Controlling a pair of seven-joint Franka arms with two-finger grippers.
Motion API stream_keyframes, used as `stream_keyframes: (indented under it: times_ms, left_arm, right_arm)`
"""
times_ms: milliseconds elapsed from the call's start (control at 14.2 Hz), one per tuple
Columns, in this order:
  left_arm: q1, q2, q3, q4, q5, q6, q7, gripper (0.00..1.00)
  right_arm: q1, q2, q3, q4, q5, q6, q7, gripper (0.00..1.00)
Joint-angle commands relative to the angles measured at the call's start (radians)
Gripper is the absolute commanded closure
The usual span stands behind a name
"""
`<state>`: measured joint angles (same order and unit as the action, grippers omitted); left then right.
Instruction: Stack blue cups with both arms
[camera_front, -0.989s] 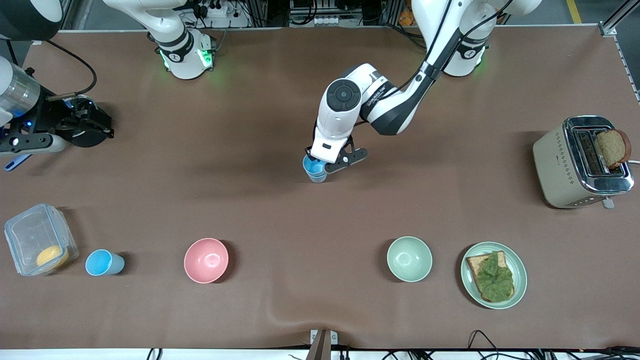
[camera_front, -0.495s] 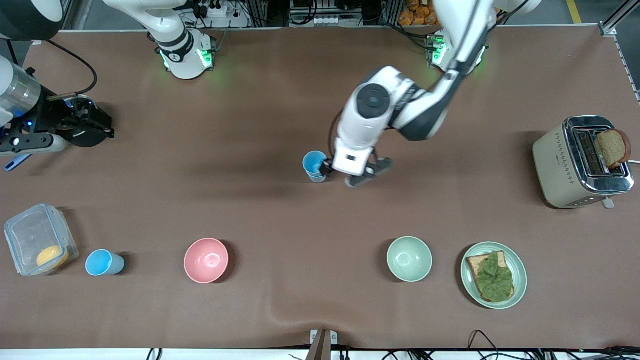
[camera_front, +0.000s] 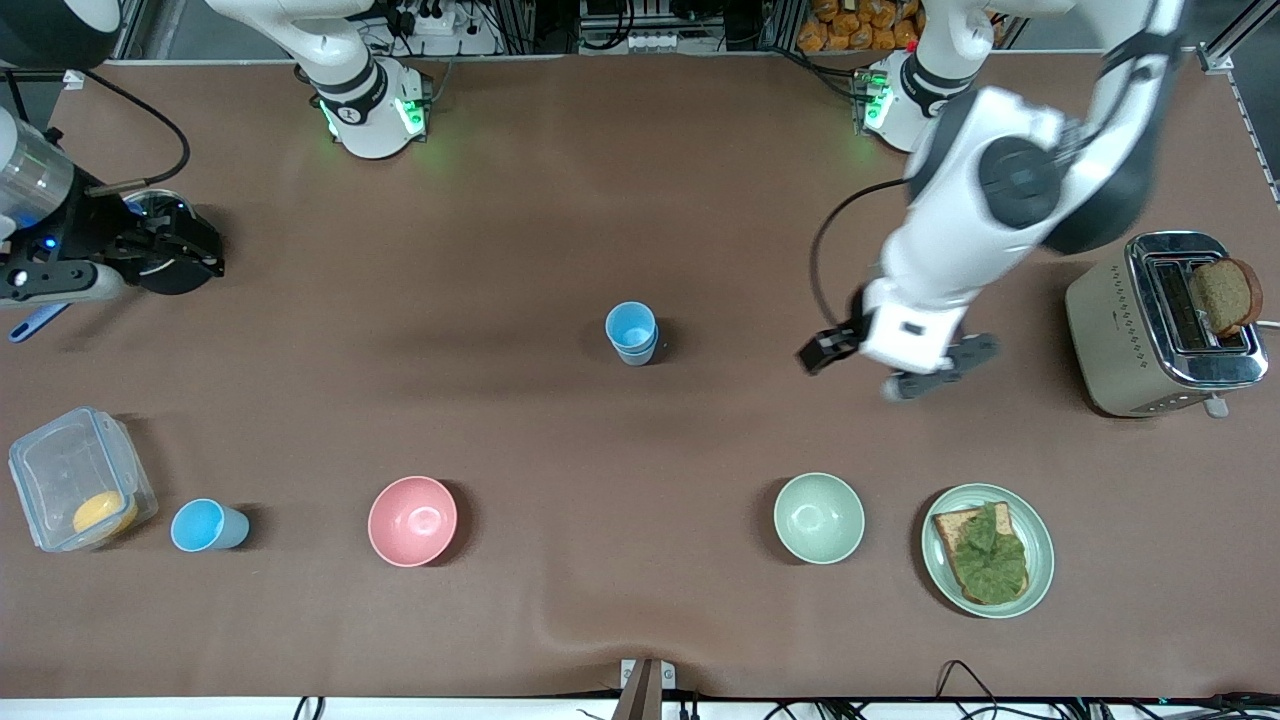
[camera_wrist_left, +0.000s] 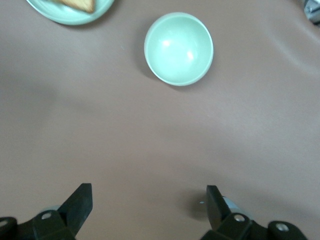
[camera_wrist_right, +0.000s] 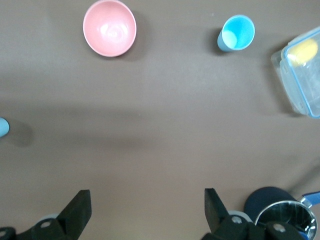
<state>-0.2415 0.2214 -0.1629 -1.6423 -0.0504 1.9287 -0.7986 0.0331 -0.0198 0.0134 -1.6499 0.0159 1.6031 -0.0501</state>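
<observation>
At table centre, your stacked cups (camera_front: 632, 333): one nested in another, upright. Third blue cup (camera_front: 207, 525) stands loose beside lidded container (camera_front: 80, 490), likely left to add. Left gripper (camera_front: 897, 367) over bare mat near toaster (camera_front: 1160, 325), fingers wide, empty. Right gripper (camera_wrist_right: 145, 212) waits at its table end, fingers spread, empty. Brown mat (camera_front: 560, 620) rippled at front edge.

The left arm reaches out from its base, elbow bent, its left gripper (camera_front: 896, 368) pointing down above the desk with jaws spread wide and empty. The right gripper (camera_wrist_right: 145, 212) waits at its own end, jaws likewise apart.
</observation>
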Motion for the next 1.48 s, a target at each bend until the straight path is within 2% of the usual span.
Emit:
stream_keyframes:
  times_ms: [0,141,424,707,918,1060,1413]
  left_arm:
    - [0.089,-0.092,-0.01,-0.021,0.014,-0.101,0.193,0.0]
    - [0.102,-0.141,0.032,-0.017,0.015,-0.239,0.393,0.0]
    - [0.051,-0.207,0.176,-0.011,0.037,-0.364,0.62,0.0]
    - [0.071,-0.22,0.177,0.067,0.104,-0.453,0.72,0.0]
    - [0.14,-0.223,0.177,0.133,0.086,-0.503,0.725,0.0]
    - [0.149,-0.22,0.18,0.168,0.092,-0.524,0.725,0.0]
    - [0.14,-0.218,0.171,0.174,0.093,-0.54,0.739,0.0]
  right_arm:
    - [0.017,-0.002,-0.003,0.018,-0.021,0.017,0.009,0.0]
    - [0.013,0.0,-0.004,0.012,-0.007,0.041,0.013,0.0]
    - [0.001,0.003,-0.01,0.012,-0.002,0.044,0.015,0.0]
    - [-0.004,0.021,-0.012,0.019,-0.005,0.049,0.004,0.0]
    - [-0.016,0.034,-0.012,0.018,-0.005,0.052,0.013,0.0]
    - [-0.016,0.035,-0.012,0.018,-0.011,0.054,0.01,0.0]
    - [-0.015,0.035,-0.012,0.018,-0.011,0.046,0.013,0.0]
